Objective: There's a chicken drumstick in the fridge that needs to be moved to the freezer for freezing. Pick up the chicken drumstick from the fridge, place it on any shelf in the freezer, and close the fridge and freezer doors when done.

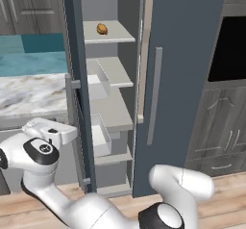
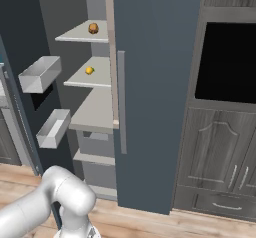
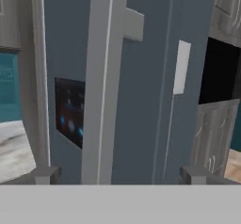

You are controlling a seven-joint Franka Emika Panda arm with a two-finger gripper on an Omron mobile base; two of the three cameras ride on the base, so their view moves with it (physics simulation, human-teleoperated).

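Freezer door (image 3: 70,77) handle (image 3: 101,77) close, wall oven (image 2: 227,62)

The tall slate-blue freezer (image 1: 113,103) stands left of the shut slate-blue fridge door (image 1: 185,79), its own door (image 1: 79,88) swung open leftward. The small golden-brown chicken drumstick (image 1: 102,29) lies on the top off-white shelf (image 1: 120,34); a small yellow round item (image 2: 89,70) lies 1 shelf lower. The black wall oven (image 2: 227,62) stands right of the fridge, the marble table (image 1: 29,95) left.

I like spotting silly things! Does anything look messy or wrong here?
Nothing is spilled or broken. The tall slate-blue left door stands open, and the small golden-brown drumstick sits on the top white shelf inside.
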